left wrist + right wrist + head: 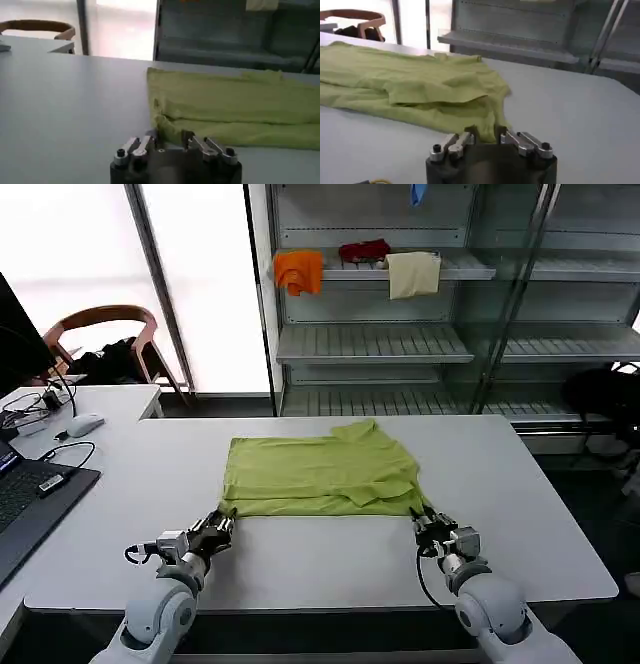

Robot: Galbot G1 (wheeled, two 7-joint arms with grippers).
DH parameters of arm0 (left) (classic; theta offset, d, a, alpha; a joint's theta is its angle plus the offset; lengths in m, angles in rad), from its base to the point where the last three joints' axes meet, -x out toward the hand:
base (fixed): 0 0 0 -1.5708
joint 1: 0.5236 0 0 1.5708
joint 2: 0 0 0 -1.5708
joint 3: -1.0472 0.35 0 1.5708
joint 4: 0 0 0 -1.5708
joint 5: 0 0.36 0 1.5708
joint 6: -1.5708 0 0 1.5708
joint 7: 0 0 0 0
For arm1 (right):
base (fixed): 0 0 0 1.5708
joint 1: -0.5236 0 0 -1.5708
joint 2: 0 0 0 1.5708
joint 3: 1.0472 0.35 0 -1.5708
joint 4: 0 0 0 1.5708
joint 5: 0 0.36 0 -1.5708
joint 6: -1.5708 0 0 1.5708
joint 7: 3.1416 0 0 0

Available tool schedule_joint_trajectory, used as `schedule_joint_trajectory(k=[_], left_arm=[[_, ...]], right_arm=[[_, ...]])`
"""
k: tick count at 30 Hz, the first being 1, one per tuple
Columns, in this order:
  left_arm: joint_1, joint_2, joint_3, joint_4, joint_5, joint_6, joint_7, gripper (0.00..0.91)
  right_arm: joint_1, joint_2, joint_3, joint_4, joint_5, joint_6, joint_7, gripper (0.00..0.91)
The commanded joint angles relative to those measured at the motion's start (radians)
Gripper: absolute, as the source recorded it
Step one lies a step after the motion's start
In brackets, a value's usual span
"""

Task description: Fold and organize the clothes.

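Now, T-shirt [320, 476]: lime yellow-green, lying partly folded at mid-table [520, 514], long axis side to side.
Left gripper [221, 522]: fingers spread, at near-left corner of hem.
Right gripper [426, 524]: fingers spread, at near-right corner.
Direction: cloth straight ahead of both, equally near; likely a forward fold.

Orange [298, 270], red [363, 251] and cream [413, 274] cloths on shelf [470, 272]

I am looking at a plain lime yellow-green T-shirt of thin soft fabric [320, 476], showing no pattern, lying on a pale grey-white table top [300, 564]. My silver-and-black metal left gripper [222, 520] and matching right gripper [422, 519] are gleaming against it.
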Motion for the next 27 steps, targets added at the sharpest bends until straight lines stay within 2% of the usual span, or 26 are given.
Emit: schedule_joint_trajectory(k=[1,9,19,27], left_arm=[[-0.004,0.008,0.003,0.01,0.01,-0.01,0.033,0.01],[-0.01,0.026,0.002,-0.019,0.023,-0.012,0.003,0.0],[0.079,0.046,0.0,-0.128,0.034,0.023,-0.093,0.0],[0.12,0.054,-0.009,-0.172,0.05,0.036,-0.123,0.0]], right_arm=[[0.001,-0.001,0.001,0.004,0.001,0.001,-0.001,0.0],[0.01,-0.017,0.005,0.023,0.001,-0.014,0.008,0.0],[-0.034,-0.077,0.008,0.142,0.045,-0.105,0.031,0.0],[-0.072,-0.103,0.016,0.194,0.031,-0.105,0.029,0.0]])
